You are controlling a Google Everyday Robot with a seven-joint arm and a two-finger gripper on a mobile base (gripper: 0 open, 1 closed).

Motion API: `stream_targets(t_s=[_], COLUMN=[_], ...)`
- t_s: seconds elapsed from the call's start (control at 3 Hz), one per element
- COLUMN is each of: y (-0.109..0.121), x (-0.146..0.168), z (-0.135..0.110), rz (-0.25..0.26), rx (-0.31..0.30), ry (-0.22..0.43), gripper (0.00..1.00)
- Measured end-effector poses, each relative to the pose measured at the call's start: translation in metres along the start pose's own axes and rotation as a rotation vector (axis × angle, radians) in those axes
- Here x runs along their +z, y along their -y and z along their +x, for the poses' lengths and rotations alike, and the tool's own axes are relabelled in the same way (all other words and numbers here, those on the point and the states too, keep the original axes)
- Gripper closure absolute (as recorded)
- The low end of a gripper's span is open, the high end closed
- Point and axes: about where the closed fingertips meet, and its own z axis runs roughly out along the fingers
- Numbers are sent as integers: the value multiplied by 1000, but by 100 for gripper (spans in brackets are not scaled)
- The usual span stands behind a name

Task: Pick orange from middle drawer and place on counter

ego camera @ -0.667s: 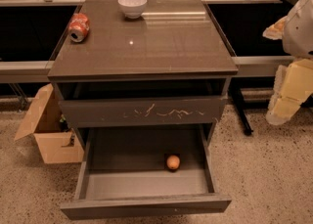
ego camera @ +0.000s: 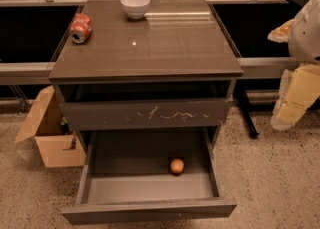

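Middle drawer point(ego camera: 150, 210) is pulled open at bottom of frame, its back in shadow under the scratched drawer front point(ego camera: 150, 114). Orange point(ego camera: 177, 166) sits on the drawer floor, right of centre. Open cardboard box point(ego camera: 50, 140) on the speckled floor point(ego camera: 270, 183), lower left. Gripper point(ego camera: 292, 100) is at the right edge, cut off, well apart from the orange; can't tell its state. Glossy bench point(ego camera: 150, 48) carries a red can point(ego camera: 80, 28) on its side upper left and a white bowl point(ego camera: 135, 6) at the far edge.

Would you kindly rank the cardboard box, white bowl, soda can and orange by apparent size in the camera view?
1. cardboard box
2. white bowl and soda can, which look about alike
3. orange, smallest
The gripper hangs at the right edge, away from all four.
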Motion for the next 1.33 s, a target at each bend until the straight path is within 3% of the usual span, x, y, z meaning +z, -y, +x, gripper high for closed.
stream_targets(t_s=[0.33,0.67,1.33], y=[-5,-11,-10], x=[28,61,71], z=[0,-7,-8], rz=[-20,-26,-29], rx=[12,50,22], ry=[68,184,199], gripper=[0,0,0])
